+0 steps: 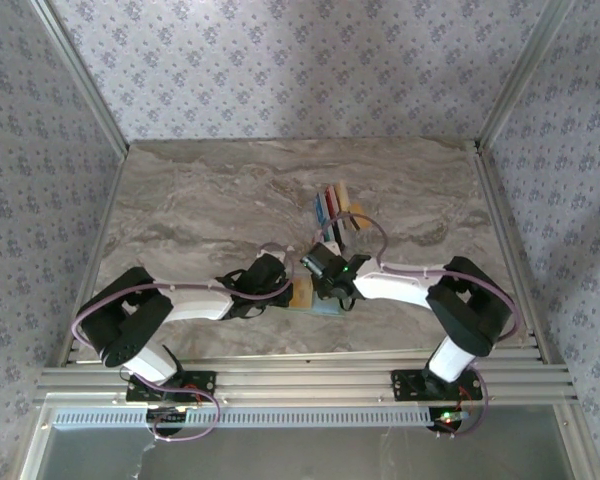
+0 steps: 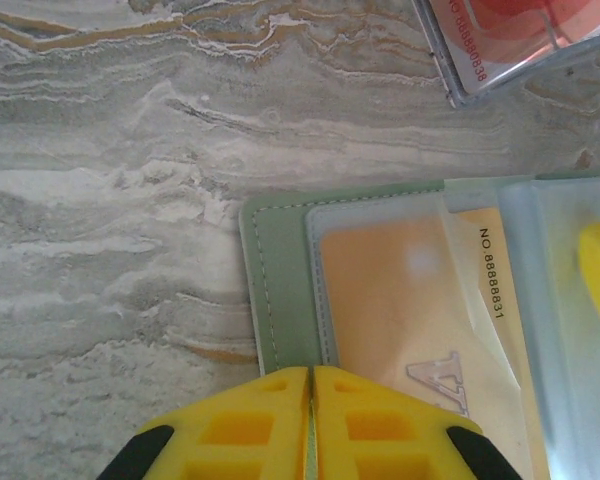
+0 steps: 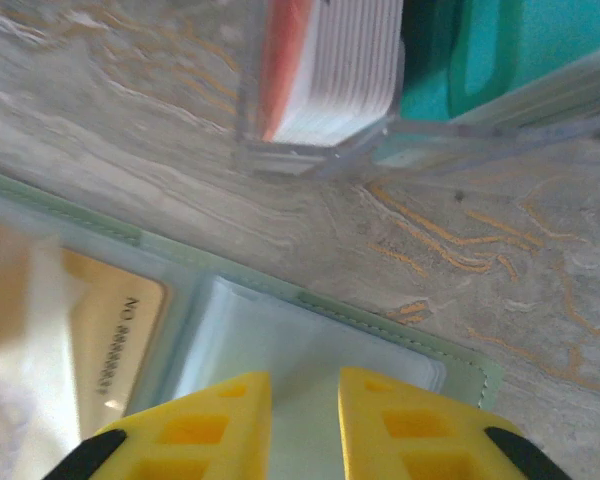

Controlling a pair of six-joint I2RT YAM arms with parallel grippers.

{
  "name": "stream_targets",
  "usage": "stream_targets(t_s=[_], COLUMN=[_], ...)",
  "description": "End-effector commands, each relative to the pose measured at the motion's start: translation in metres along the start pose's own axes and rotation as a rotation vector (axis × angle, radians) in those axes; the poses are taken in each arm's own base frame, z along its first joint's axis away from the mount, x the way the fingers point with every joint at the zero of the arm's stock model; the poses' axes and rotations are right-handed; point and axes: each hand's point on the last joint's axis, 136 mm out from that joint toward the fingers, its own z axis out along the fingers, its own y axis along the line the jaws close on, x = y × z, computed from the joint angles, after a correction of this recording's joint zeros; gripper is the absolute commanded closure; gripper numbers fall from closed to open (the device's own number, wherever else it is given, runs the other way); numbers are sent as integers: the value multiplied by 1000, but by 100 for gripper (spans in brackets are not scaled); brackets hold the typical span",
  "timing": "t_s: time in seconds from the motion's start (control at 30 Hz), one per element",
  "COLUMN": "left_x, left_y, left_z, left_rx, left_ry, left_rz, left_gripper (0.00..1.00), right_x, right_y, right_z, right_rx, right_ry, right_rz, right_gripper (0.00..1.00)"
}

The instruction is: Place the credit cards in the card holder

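The pale sage-green card holder [image 1: 303, 297] lies open on the marble table between both grippers. My left gripper [image 2: 311, 385] is shut on its near edge [image 2: 280, 290], a thin green strip showing between the yellow fingers. A tan card [image 2: 390, 300] sits inside a clear pocket. My right gripper [image 3: 305, 395] stands open just above another clear pocket [image 3: 300, 335], with nothing between its fingers; the tan card [image 3: 120, 330] lies to its left. Several more credit cards [image 1: 337, 210] stand in a clear rack behind the holder, among them a white-and-red stack [image 3: 320, 60] and a teal card [image 3: 480, 50].
The clear rack [image 3: 310, 155] stands close behind the holder, just beyond the right gripper [image 1: 325, 283]. A white-and-red card [image 2: 510, 30] in it shows at the top right of the left wrist view. Patterned walls enclose the table [image 1: 200, 200].
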Motion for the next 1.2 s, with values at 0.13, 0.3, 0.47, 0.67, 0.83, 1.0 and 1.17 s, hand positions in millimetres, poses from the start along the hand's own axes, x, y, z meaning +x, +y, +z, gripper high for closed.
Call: stream_targets(t_s=[0.13,0.3,0.47,0.67,0.83,1.0,1.17], left_x=[34,34,34,34,36,41,43], left_y=[9,9,9,8,12,13,11], left_z=[6,6,7,6,9,11,10], left_rx=[-23,-24,-25,-23,-37,-41,-43], left_ry=[121,123,125,126,132,141,138], left_rz=[9,13,12,13,14,12,13], left_gripper=[90,90,90,90,90,90,90], right_x=[10,22,27,34,28,13,-5], right_y=[-15,-22,-27,-17,-13,-8,5], right_z=[10,14,11,18,13,-1,-14], right_rx=[85,115,144,94,68,66,57], right_ry=[34,60,50,80,48,-8,-48], right_rz=[-9,-1,-9,-5,1,-1,-34], right_gripper=[67,65,62,71,90,100,100])
